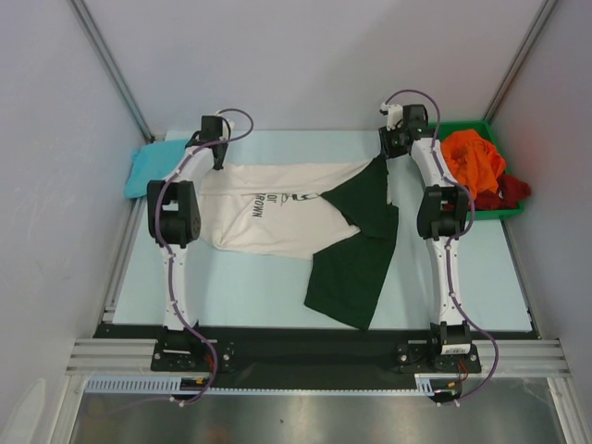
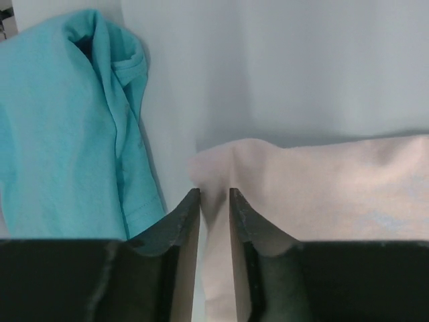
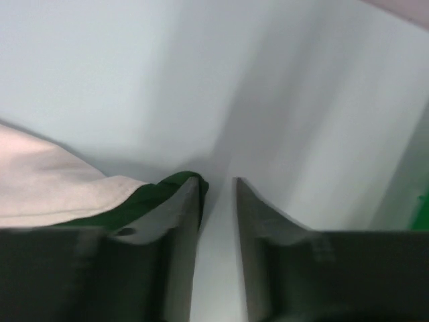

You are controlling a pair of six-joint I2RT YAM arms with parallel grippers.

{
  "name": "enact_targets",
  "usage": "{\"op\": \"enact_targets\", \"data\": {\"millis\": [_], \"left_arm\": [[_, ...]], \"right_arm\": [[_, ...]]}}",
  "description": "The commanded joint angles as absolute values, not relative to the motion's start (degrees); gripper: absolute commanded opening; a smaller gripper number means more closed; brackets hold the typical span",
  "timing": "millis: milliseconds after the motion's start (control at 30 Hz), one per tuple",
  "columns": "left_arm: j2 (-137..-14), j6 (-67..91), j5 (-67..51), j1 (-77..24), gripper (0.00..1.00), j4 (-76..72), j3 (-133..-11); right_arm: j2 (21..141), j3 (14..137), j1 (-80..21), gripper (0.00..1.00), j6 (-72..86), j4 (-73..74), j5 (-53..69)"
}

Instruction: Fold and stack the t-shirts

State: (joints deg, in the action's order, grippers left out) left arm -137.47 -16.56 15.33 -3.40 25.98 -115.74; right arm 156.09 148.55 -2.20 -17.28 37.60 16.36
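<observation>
Soft cream t-shirt (image 1: 268, 217) laid flat mid-frame, upper-left corner between parted left fingers (image 2: 179, 225). Folded teal t-shirt (image 2: 60, 121) alongside. Right fingers (image 3: 175, 221) narrowly parted at dark green sleeve (image 3: 161, 191) tip; grip cannot be told. Smooth table (image 1: 250, 291) bare at lower left.

Place: probably a robotics lab test cell; nothing beyond the enclosure is in view.
Enclosure: plain white panels (image 1: 55, 139) on three sides, with slanted metal posts (image 1: 109, 60) at the corners.
Bench: pale blue table (image 1: 250, 287); an aluminium extrusion rail (image 1: 314, 354) runs along the near edge, with bare sheet metal (image 1: 305, 416) in front.
Hardware: left arm (image 1: 176, 240) and right arm (image 1: 444, 231) bolted to a black base strip (image 1: 314, 338); exposed purple cables (image 1: 488, 356).
Work items: t-shirts (image 1: 268, 217) spread on the bench, more heaped in a green plastic bin (image 1: 504, 211).
</observation>
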Motion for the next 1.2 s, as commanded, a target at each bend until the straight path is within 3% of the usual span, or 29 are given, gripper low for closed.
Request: {"op": "enact_targets", "data": {"millis": [0, 67, 133, 233, 400, 600, 767, 867, 967, 1167], "left_arm": [[-130.4, -15.8, 17.5, -5.6, 0.30, 22.9, -118.1], [-127.7, -15.6, 17.0, -6.6, 0.51, 22.9, -117.2], [-123.9, -15.4, 16.6, -7.7, 0.66, 23.6, -114.9], [-119.5, -15.8, 15.7, -8.4, 0.76, 25.5, -108.1], [-112.0, -14.1, 7.7, -8.0, 0.76, 30.5, -96.3], [-109.0, -11.8, 1.6, -7.5, 0.69, 38.2, -90.4], [-106.5, -9.8, -2.0, -6.3, 0.69, 38.7, -84.9], [-107.8, -10.6, -4.4, -6.0, 0.68, 41.7, -83.7], [-108.7, -10.0, -2.6, -5.3, 0.67, 40.7, -81.8], [-111.0, -8.5, -0.2, -3.2, 0.66, 41.9, -82.6]], "right_arm": [[148.7, 150.7, -2.7, 0.38, -19.8, 34.0, 12.3], [145.4, 148.7, -2.6, 0.47, -19.9, 32.6, 10.6], [137.8, 140.0, -2.7, 0.67, -20.3, 26.9, 10.5], [127.8, 127.2, -4.2, 0.70, -25.6, 21.0, 11.4], [118.8, 115.5, -8.0, 0.69, -28.0, 25.7, 12.6], [110.0, 99.9, -13.0, 0.63, -27.8, 28.8, 16.8], [107.5, 94.8, -20.5, 0.62, -31.3, 33.6, 14.9], [107.9, 93.0, -23.1, 0.56, -33.7, 36.2, 14.6], [107.8, 89.1, -25.0, 0.51, -35.1, 36.7, 15.1], [108.4, 85.8, -27.2, 0.51, -37.4, 39.3, 14.9]]}}
